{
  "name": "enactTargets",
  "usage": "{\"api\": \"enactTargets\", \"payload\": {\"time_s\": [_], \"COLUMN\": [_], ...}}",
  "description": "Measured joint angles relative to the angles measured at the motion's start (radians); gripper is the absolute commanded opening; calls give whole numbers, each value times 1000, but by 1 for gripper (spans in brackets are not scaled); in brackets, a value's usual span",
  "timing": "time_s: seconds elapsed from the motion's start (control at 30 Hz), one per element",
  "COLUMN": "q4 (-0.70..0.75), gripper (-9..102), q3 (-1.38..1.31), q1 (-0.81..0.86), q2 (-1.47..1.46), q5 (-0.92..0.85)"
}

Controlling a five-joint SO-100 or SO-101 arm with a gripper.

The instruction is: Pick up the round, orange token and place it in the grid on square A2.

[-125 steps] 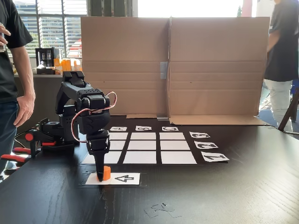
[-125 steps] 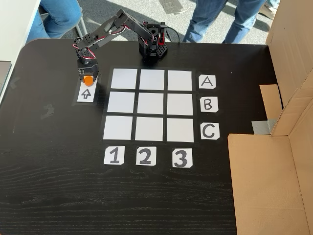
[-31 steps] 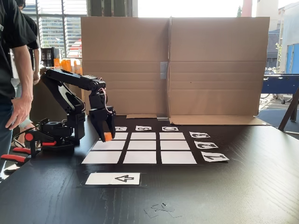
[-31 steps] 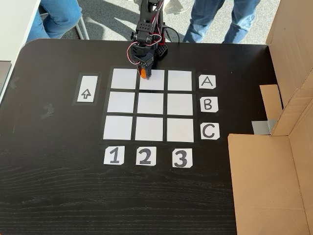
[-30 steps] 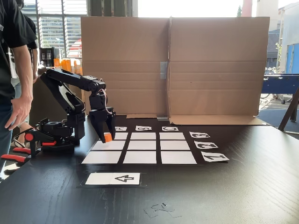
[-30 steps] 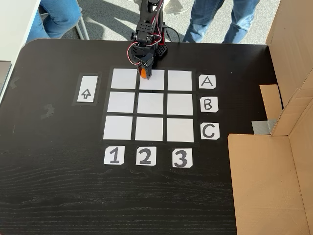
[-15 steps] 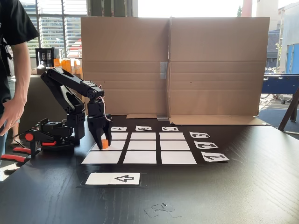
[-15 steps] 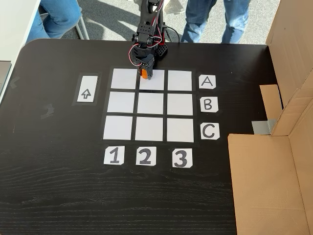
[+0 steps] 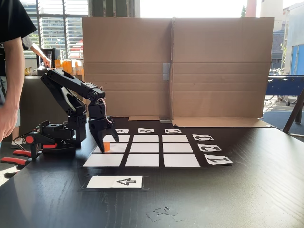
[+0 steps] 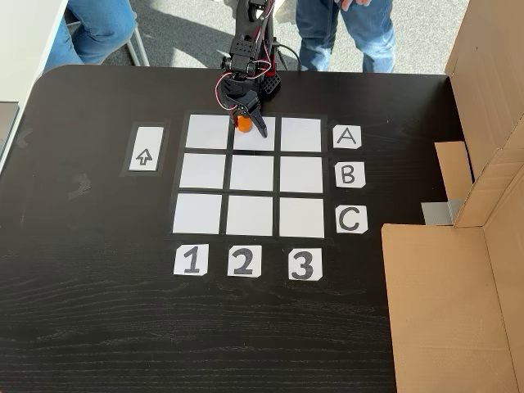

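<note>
We see the token sitting on square A2, the middle cell of the row beside the A card and in line with the 2 card in the high fixed view. It rests toward the far edge of that cell, close to the arm's base. In the low fixed view the same token stands upright on the paper at the left side of the grid.

Our gripper points down over the token with its jaws spread apart. In the high view one dark finger angles out to the right of the token across the cell, and the other stays close on its far side. In the low view the gripper straddles the token, one finger on each side; we cannot tell whether either finger touches it.

The grid lies flat on the black table, three by three, with the B card and C card on its right and the 1 card and 3 card along its near edge. The arrow card lies well to the left of the grid with nothing on it. A cardboard screen stands behind the table in the low view. A person's arm hangs at the left edge there, and legs in jeans stand beyond the table's far edge in the high view.
</note>
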Motion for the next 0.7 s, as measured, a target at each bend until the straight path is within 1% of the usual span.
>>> {"api": "enactTargets", "payload": {"time_s": [0.13,0.33,0.4,0.47,0.7], "q4": [-87,-210,-287,-328,-454], "gripper": [49,50,49,49,49], "q3": [-26,-89,-132,-179,-279], "q1": [28,71,103,110,219], "q2": [-5,44,69,87,181], "q5": [74,244,308,359,456]}}
